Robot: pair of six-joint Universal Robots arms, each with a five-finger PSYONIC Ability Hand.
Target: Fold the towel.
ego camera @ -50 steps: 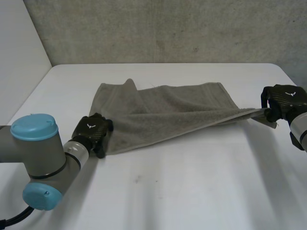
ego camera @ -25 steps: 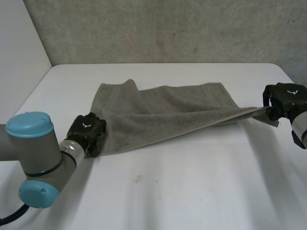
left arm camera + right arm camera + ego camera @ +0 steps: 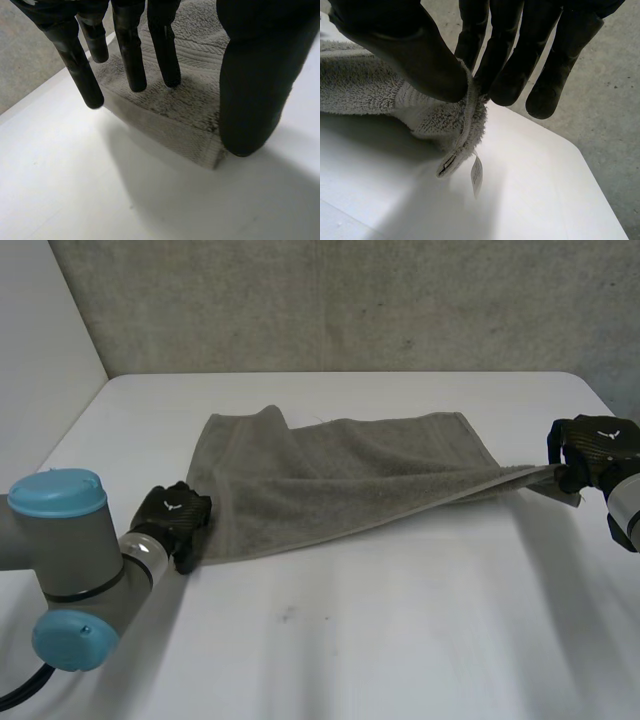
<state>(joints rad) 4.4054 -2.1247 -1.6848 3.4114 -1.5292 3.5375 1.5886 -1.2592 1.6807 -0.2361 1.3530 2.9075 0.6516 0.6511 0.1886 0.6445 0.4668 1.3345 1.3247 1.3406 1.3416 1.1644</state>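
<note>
White table (image 3: 400,630), grey concrete wall (image 3: 350,300) behind. Towel (image 3: 340,480) mid-table; right corner lifted, pinched by right hand (image 3: 597,452), thumb against fingers. Left hand (image 3: 176,522) at near-left corner, fingers straight, holding nothing.

Robot lab test bench.
Bare white table (image 3: 400,620), rough concrete wall (image 3: 350,300) behind, plain white panel (image 3: 40,340) at one side, grey robot arm (image 3: 60,550) with light-blue caps.
</note>
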